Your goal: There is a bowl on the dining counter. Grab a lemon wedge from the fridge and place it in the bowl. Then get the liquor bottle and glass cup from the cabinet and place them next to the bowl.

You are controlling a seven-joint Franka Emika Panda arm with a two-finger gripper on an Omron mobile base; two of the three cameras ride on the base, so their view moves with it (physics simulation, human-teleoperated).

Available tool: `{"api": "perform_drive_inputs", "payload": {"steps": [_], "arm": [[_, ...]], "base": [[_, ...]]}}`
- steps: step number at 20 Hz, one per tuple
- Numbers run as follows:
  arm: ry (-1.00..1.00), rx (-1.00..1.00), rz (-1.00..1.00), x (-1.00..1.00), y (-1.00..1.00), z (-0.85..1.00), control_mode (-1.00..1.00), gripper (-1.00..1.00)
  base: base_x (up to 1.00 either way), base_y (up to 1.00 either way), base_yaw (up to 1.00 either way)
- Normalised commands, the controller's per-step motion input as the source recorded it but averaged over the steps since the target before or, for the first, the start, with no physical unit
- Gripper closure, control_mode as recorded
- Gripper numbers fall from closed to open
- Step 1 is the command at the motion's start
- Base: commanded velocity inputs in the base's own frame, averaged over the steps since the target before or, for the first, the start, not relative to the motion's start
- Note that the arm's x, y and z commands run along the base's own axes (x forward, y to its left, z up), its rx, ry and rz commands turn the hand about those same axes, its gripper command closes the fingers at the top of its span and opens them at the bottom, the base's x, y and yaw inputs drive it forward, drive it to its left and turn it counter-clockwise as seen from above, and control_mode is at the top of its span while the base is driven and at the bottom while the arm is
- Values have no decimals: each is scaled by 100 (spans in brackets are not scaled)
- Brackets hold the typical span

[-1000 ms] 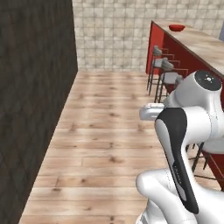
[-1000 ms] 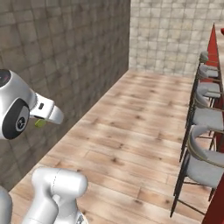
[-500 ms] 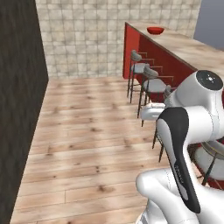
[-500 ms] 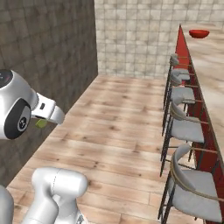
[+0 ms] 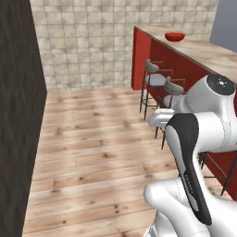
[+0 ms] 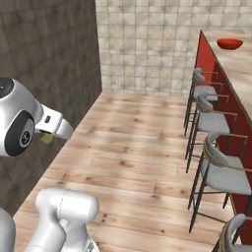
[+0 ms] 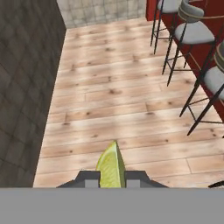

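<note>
My gripper (image 7: 111,178) is shut on the lemon wedge (image 7: 110,168), a small yellow-green slice whose tip points up between the two dark fingertips. From the right base view the lemon wedge (image 6: 46,139) hangs just under the white hand, above the wooden floor. The red bowl (image 5: 175,36) sits far off on the dining counter (image 5: 209,53), near its far end. It is the same bowl (image 6: 230,44) on the marbled counter top (image 6: 242,66) in the right base view. The fridge, cabinet, liquor bottle and glass cup are out of view.
Several grey bar stools (image 5: 155,79) (image 6: 207,93) (image 7: 193,31) line the counter's red front. A dark stone wall (image 5: 18,115) (image 6: 44,54) runs along the left. A light tiled wall (image 5: 88,41) closes the far end. Wooden floor (image 7: 122,105) lies open between them.
The whole picture has shifted, so the base has moved: counter, bowl and stools now sit nearer and more central. The gripper stays shut on the lemon wedge.
</note>
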Motion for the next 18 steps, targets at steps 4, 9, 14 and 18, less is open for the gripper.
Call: {"api": "perform_drive_inputs", "payload": {"steps": [4, 9, 14, 18], "arm": [[0, 0, 0, 0, 0, 0, 100, 100], [0, 0, 0, 0, 0, 0, 100, 100], [0, 0, 0, 0, 0, 0, 100, 100], [0, 0, 0, 0, 0, 0, 100, 100]], "base": [[100, 26, -1], [100, 18, -2], [100, 24, -3], [100, 27, -3]]}}
